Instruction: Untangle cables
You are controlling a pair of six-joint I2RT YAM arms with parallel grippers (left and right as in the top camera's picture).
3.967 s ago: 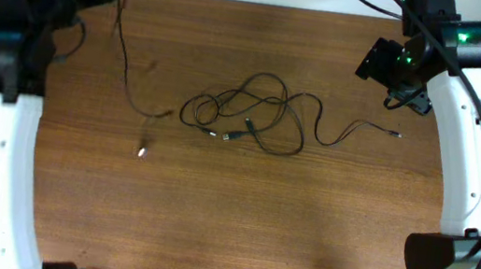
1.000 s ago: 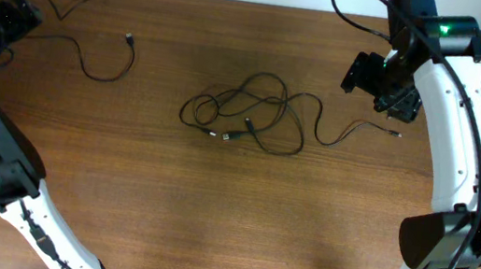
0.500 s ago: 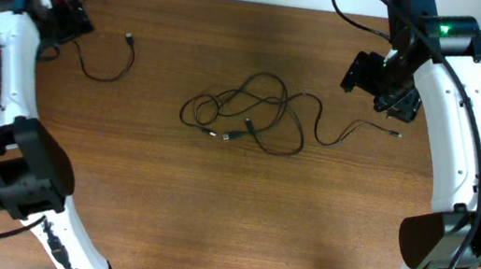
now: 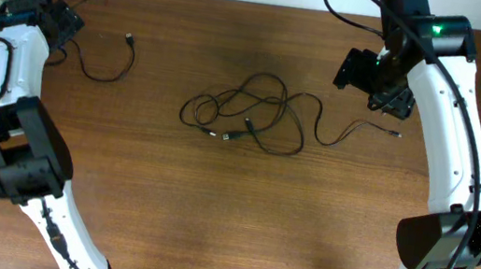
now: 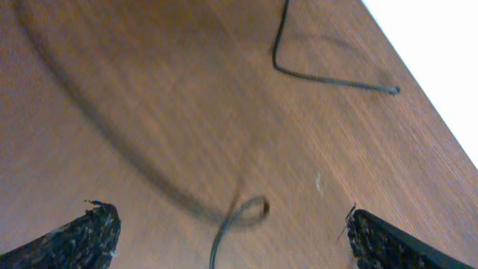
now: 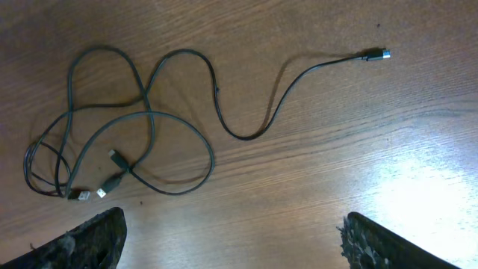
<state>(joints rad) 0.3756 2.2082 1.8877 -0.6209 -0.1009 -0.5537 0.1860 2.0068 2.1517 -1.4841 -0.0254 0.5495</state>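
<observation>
While the left gripper [image 4: 60, 21] and right gripper [image 4: 375, 83] are gaping empty, the right is hovering nearer. The cables [image 4: 243, 114] are lying leftward of it.

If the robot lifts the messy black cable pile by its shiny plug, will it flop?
Probably yes: the cable pile lies in loose curvy loops, so it looks soft, not stiff. It is thin, so likely light. Its loops cross each other, so pulling the plug may drag the rest along.
</observation>
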